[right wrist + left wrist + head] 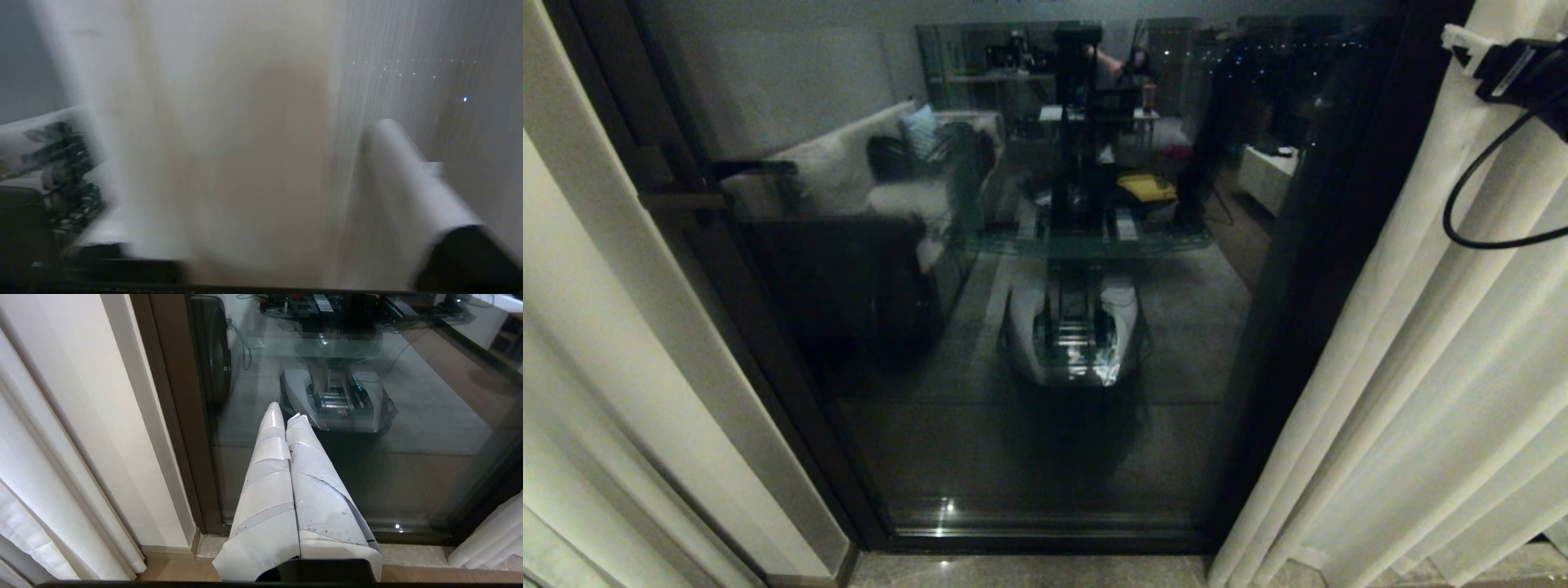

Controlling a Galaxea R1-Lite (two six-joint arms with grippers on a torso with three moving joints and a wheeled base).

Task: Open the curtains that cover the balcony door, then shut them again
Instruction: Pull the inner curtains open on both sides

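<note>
Cream fabric hangs in folds on both sides of the balcony door (1029,286), whose dark glass stands uncovered in the middle of the head view and mirrors the room and the robot's own base. On the right, the curtains (1421,392) are bunched into vertical pleats from the top of the view down to the stone sill (1029,572); a narrower strip of the same drape hangs at the left edge, beside the brown frame. High on the right bunch, the right gripper (245,196) is pressed into the cloth: its wrist view shows a thick fold of the opaque layer between two fingers (408,179) set wide apart, with the sheer layer beside it, though whether the fingers actually pinch the fold I cannot tell. Down low, the left gripper (286,416) points at the glass, its taped fingers pressed together and holding nothing.
</note>
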